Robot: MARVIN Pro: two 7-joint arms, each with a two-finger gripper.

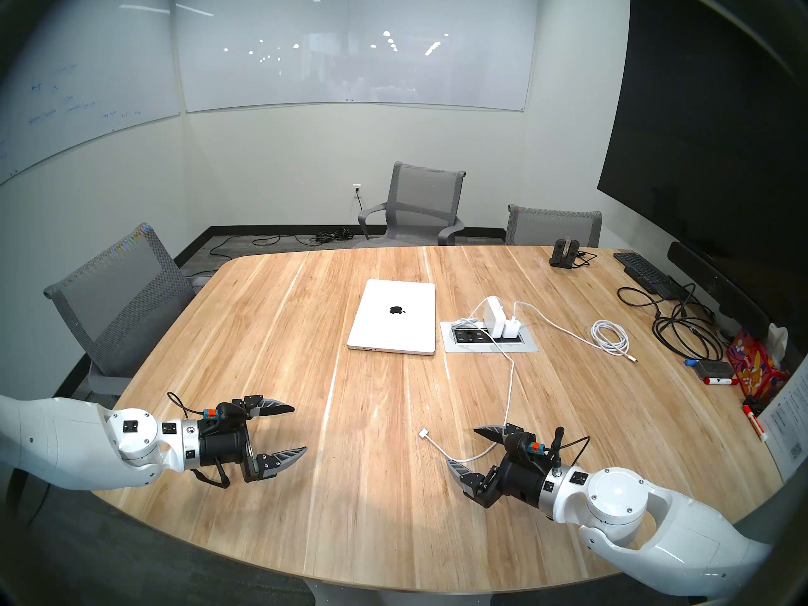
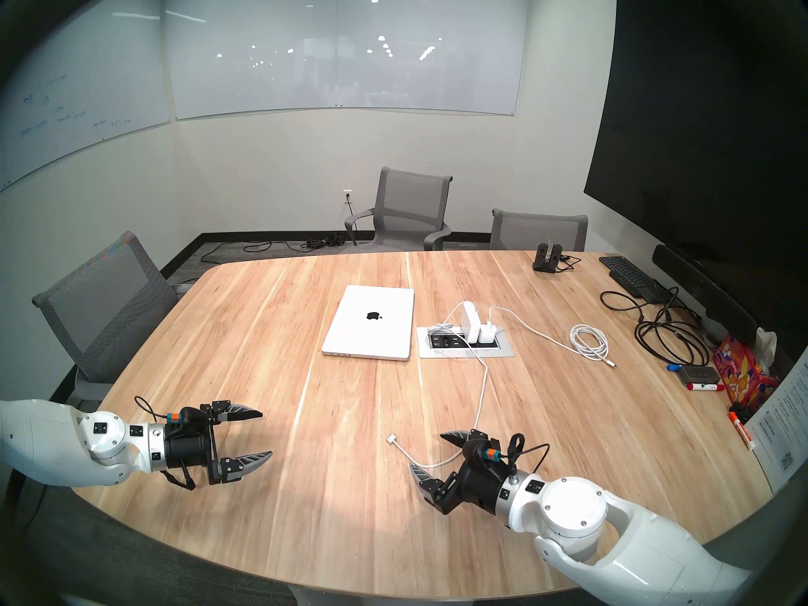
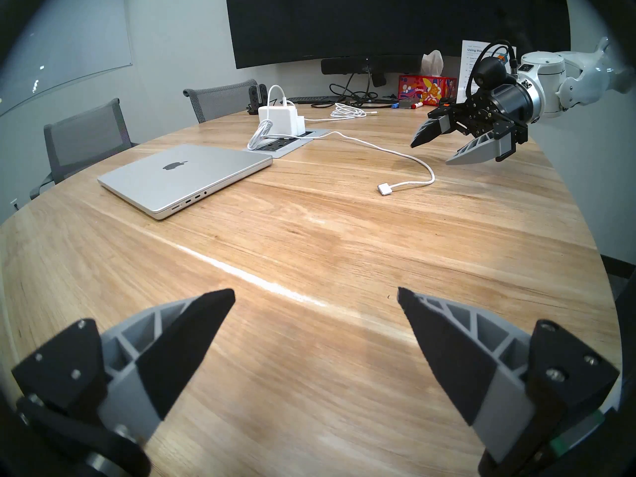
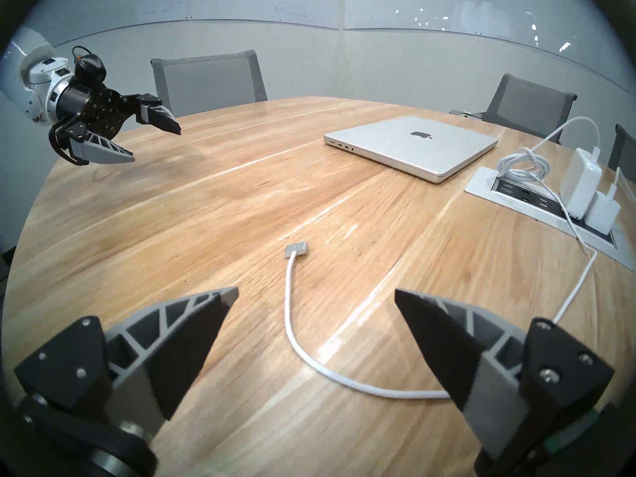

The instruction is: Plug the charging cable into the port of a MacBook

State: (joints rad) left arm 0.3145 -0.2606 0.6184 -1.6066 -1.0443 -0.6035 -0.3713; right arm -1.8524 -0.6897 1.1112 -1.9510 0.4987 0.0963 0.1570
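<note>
Lying closed mid-tabletop, the slim silver MacBook [image 1: 394, 316] is showing its ported near edge. The long white charging cable [image 1: 510, 386] is ending beside the wide-open right claw [image 1: 464, 446]; the left claw [image 1: 296, 429] is hovering open, empty, over the bare wooden tabletop [image 1: 371, 482].

The cable [image 4: 292, 328] passes behind the right finger [image 4: 444, 349]; whiteboard [image 1: 65, 106] writing is too small to read.

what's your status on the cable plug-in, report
Left gripper and right gripper open, empty. Charging cable loose on table, unplugged. MacBook shut, ports unobstructed.
</note>
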